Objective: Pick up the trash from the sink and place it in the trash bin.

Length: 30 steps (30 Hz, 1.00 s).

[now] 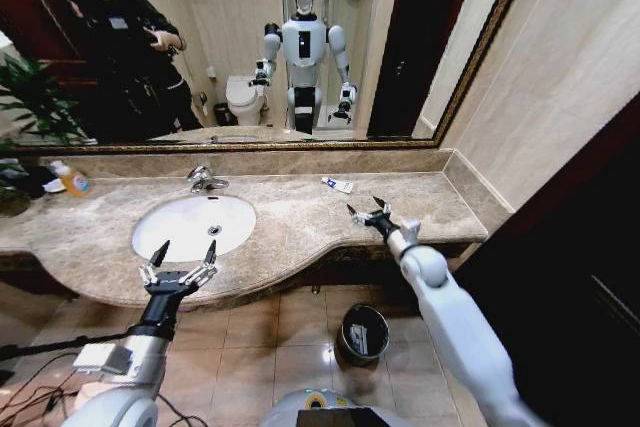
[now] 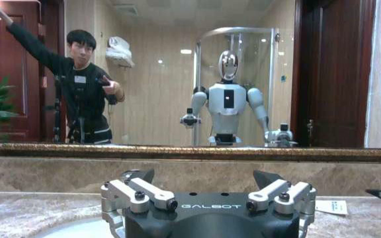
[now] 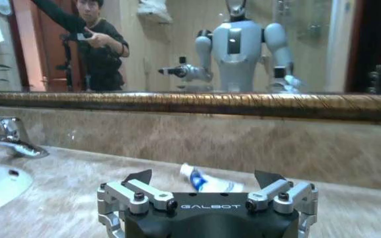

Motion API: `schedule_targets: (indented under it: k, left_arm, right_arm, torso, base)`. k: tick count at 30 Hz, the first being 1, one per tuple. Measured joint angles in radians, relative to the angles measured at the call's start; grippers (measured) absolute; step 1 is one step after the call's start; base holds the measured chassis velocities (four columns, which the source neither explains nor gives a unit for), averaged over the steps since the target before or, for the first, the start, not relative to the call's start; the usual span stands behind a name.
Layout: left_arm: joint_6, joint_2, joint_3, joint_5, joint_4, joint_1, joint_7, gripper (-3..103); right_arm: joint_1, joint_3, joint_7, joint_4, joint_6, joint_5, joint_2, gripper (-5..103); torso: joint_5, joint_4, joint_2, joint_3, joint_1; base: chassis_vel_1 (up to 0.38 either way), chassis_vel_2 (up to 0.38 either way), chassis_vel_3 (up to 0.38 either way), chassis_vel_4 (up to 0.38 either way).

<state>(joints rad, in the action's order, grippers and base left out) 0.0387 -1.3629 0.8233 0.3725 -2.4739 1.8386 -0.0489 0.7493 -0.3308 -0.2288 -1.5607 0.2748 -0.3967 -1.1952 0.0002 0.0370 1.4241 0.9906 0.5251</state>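
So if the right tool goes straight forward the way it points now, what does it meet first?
Most likely the marble backsplash under the mirror, directly ahead of the open right tool. Before it lies the white packet with blue marks on the counter. Depth is hard to judge, but the tool should pass over the packet.

**A bathroom in beige and dark wood**

We see a wide mirror (image 1: 250,47) in a gilt frame above a beige marble counter (image 1: 300,212). Beige walls (image 1: 545,97) meet at the right corner beside dark wood panelling (image 1: 590,247). Brown floor tiles (image 1: 260,347) gleam below. Reflected behind us are a toilet (image 1: 243,99) and a dark door (image 1: 415,37). A green plant (image 1: 35,97) stands at the far left.
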Motion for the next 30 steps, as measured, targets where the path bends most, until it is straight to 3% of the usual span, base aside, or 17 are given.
schedule_targets:
  k: [3,7,10,15,19,24,28,30]
  left_arm:
    - [0.000,0.000,0.000,0.000,0.000,0.000,0.000,100]
    - [0.000,0.000,0.000,0.000,0.000,0.000,0.000,100]
    - [0.000,0.000,0.000,0.000,0.000,0.000,0.000,100]
    - [0.000,0.000,0.000,0.000,0.000,0.000,0.000,100]
    - [0.000,0.000,0.000,0.000,0.000,0.000,0.000,100]
    - [0.000,0.000,0.000,0.000,0.000,0.000,0.000,100]
    - [0.000,0.000,0.000,0.000,0.000,0.000,0.000,100]
    - [0.000,0.000,0.000,0.000,0.000,0.000,0.000,100]
  right_arm:
    - [-0.127,0.008,-0.108,0.181,-0.001,0.024,-0.021,100]
    - [-0.186,0.016,-0.178,0.282,-0.018,0.042,-0.032,100]
    - [-0.298,0.032,-0.276,0.454,-0.063,0.104,-0.059,100]
    - [-0.418,0.066,-0.311,0.605,-0.066,0.131,-0.093,100]
    - [-0.470,0.074,-0.317,0.678,-0.051,0.156,-0.111,100]
    - [-0.520,0.071,-0.268,0.773,-0.018,0.164,-0.127,100]
    - [-0.496,0.059,-0.196,0.755,0.038,0.101,-0.099,103]
    - [-0.471,0.055,-0.177,0.730,0.061,0.063,-0.081,96]
  torso:
    - [0.0000,-0.0001,0.000,0.000,0.000]
    - [0.0000,-0.0001,0.000,0.000,0.000]
    - [0.0000,-0.0004,0.000,0.000,0.000]
    - [-0.0003,0.0001,0.000,0.000,0.000]
    - [-0.0002,-0.0001,0.000,0.000,0.000]
    - [-0.0002,0.0001,0.000,0.000,0.000]
    - [-0.0003,0.0000,0.000,0.000,0.000]
    - [-0.0001,-0.0003,0.000,0.000,0.000]
  base:
    - [0.000,0.000,0.000,0.000]
    - [0.000,0.000,0.000,0.000]
    - [0.000,0.000,0.000,0.000]
    - [0.000,0.000,0.000,0.000]
    - [0.000,0.000,0.000,0.000]
    - [0.000,0.000,0.000,0.000]
    - [0.000,0.000,0.000,0.000]
    - [0.000,0.000,0.000,0.000]
